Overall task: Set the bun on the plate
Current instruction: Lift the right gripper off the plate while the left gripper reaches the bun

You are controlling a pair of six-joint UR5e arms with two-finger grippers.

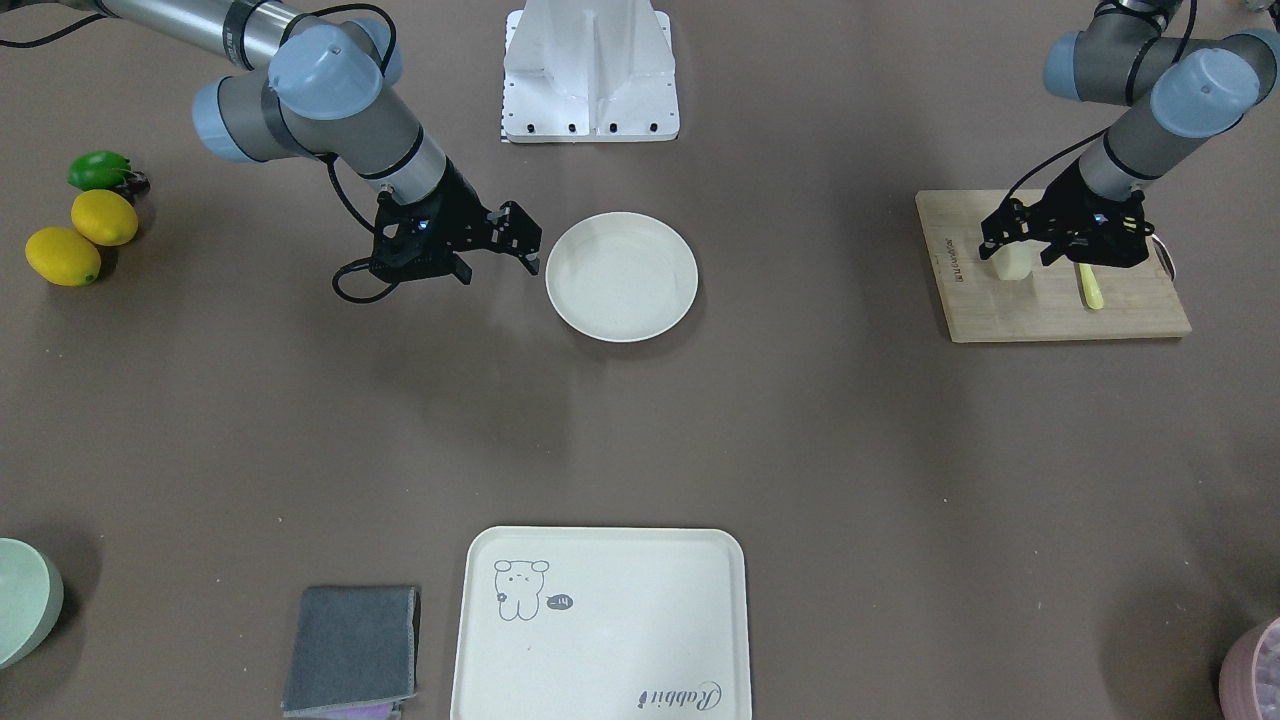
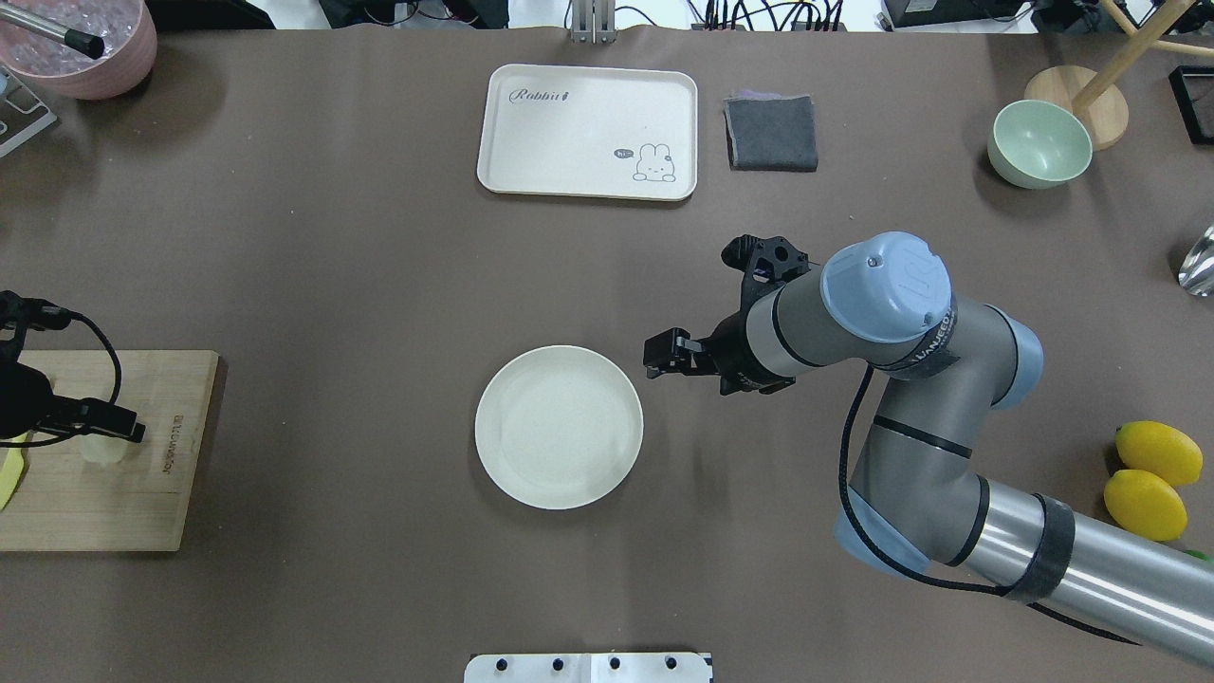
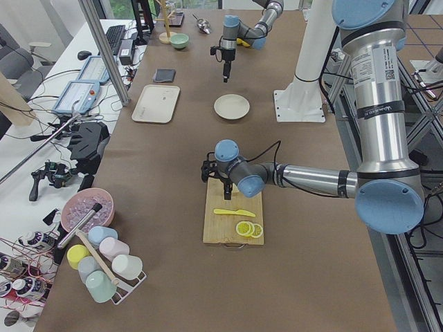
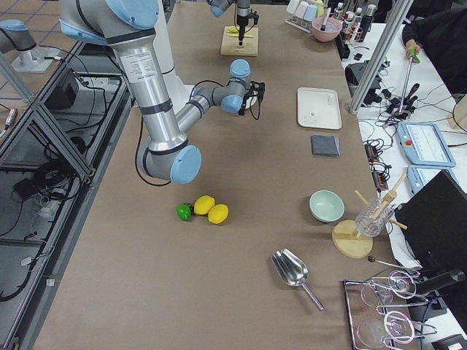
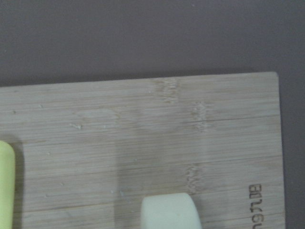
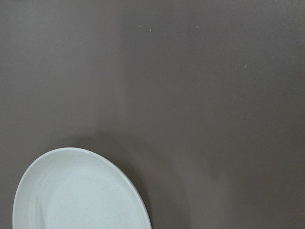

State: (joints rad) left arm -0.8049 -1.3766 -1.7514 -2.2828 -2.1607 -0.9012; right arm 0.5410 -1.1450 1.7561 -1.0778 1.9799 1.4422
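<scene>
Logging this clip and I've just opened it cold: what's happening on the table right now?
The left pincer is down over the bun, which is on the wooden cutting board near a yellow knife. The pincer is open and has not gripped the bun. The plate in the middle of the table is empty, and the right pincer hovers beside it with nothing in it. The bun is not yet on the plate.
</scene>
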